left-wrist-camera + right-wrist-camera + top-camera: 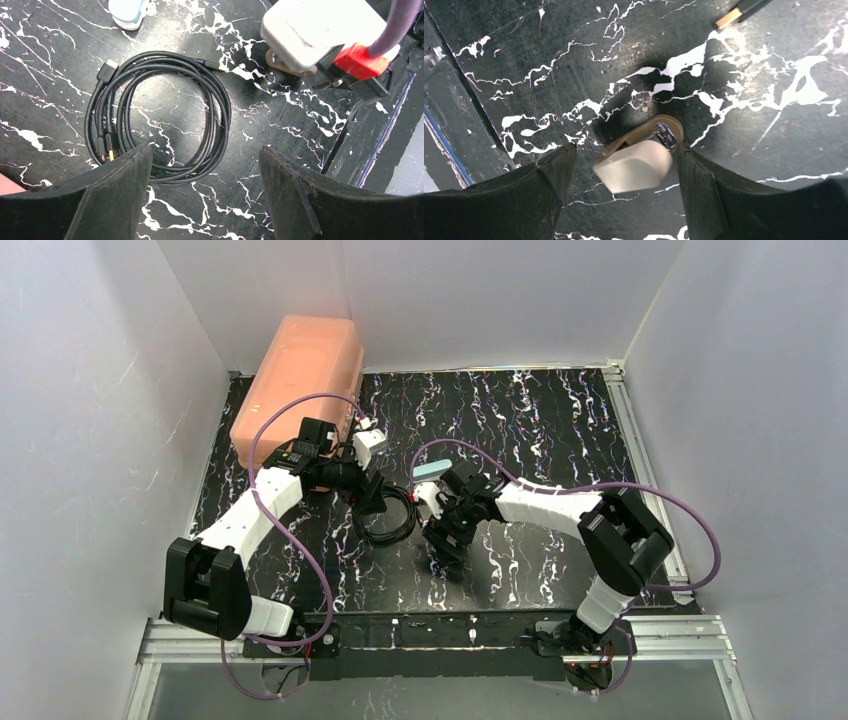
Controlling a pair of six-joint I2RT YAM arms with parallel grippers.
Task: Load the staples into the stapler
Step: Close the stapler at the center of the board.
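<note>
lab robot booth, white panel walls [90, 390], black marbled table [540, 420]

Black marble-patterned tabletop [549, 75], white veins throughout. Right gripper [624, 152] pointing down at it, two dark fingers [549, 185] spread wide at the bottom of the view. Between them, a small tan piece [644, 132] with a rounded far end, lying at a slant; small dark metal part [666, 134] at that end. Pale white block [634, 167] on top, blurred. Right finger just beside the tan end, contact unclear; left finger apart. Black cable plug [736, 12] with metal tip at the top right. Blue stripe [444, 145] along the left edge.
</note>
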